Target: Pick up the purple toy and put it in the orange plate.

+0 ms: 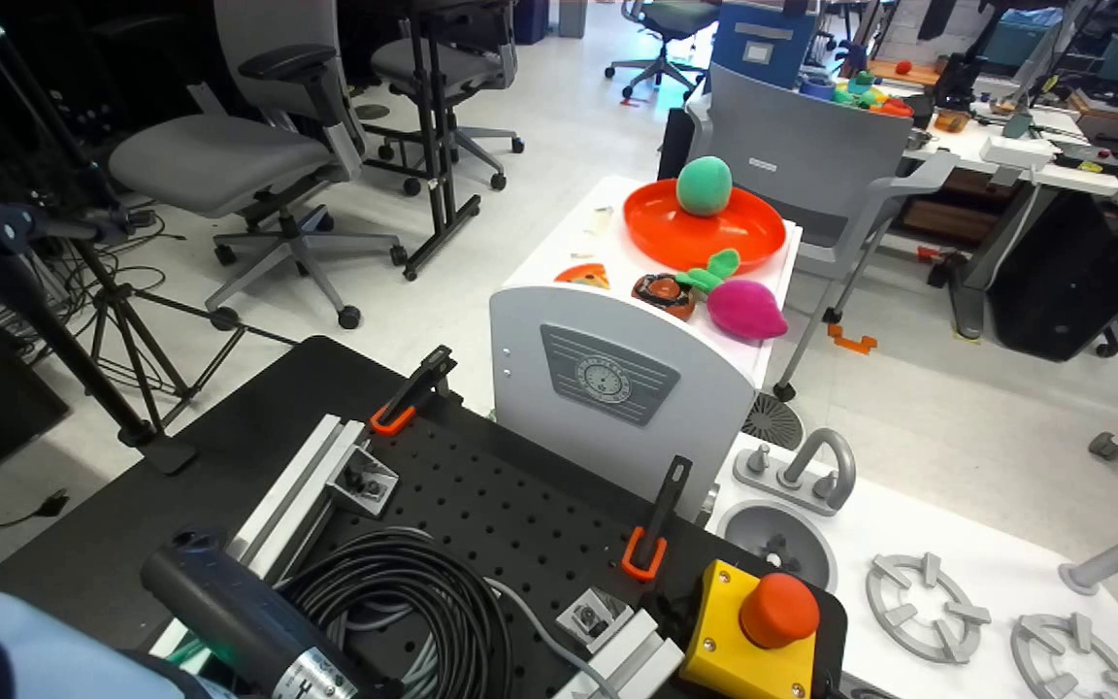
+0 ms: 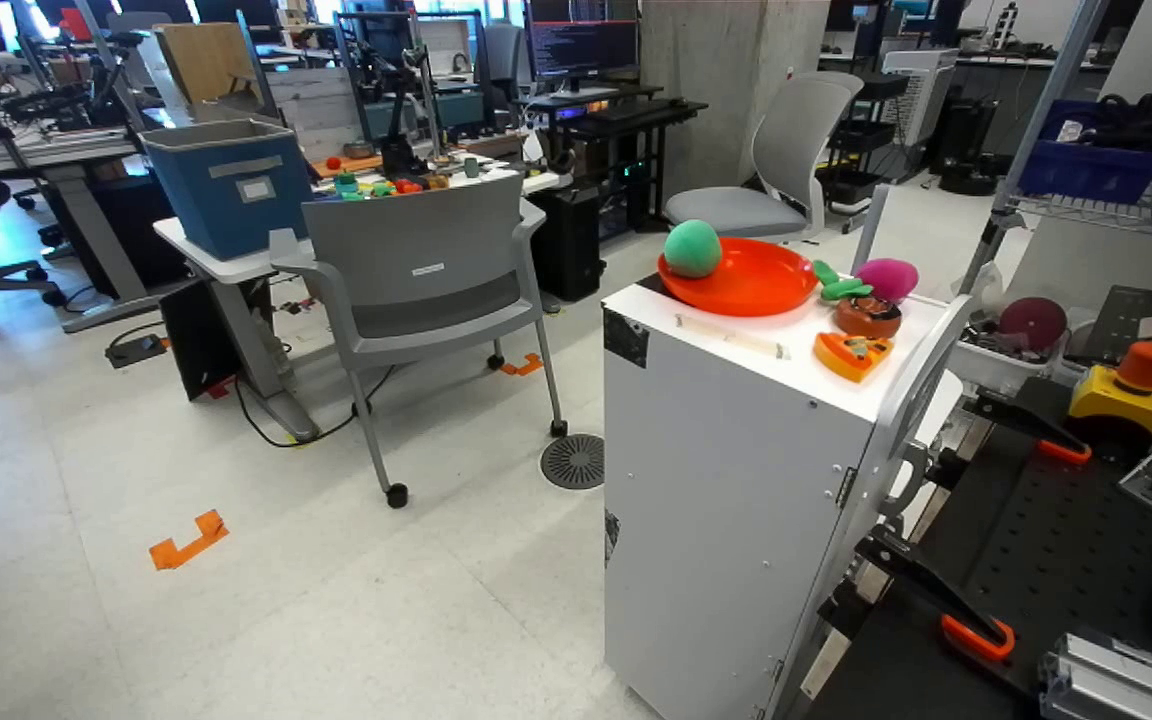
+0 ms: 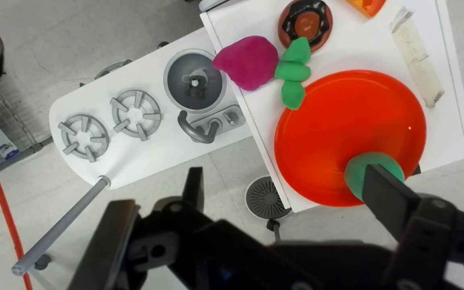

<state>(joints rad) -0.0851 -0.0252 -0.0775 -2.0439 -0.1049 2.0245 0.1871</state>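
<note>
The purple toy, a magenta roundish body with green leaves, lies on the white cabinet top beside the orange plate in both exterior views (image 1: 746, 311) (image 2: 887, 279). The wrist view shows the purple toy (image 3: 250, 62) near the cabinet edge, its lowest leaf close to the plate rim; whether they touch I cannot tell. The orange plate (image 1: 654, 228) (image 2: 751, 275) (image 3: 332, 117) is round and shallow, with a green ball (image 1: 704, 185) in it. My gripper (image 3: 284, 175) is open and empty in the wrist view, well above the cabinet, one finger overlapping the ball. The gripper is outside the first exterior view and at the top edge of the second.
A brown donut toy (image 1: 664, 294) (image 3: 305, 25) lies against the purple toy's leaves, with an orange pizza-slice toy (image 2: 851, 354) near it. A raised grey panel (image 1: 617, 379) edges the cabinet. A toy sink with faucet (image 3: 197, 129) and burners stands beside it.
</note>
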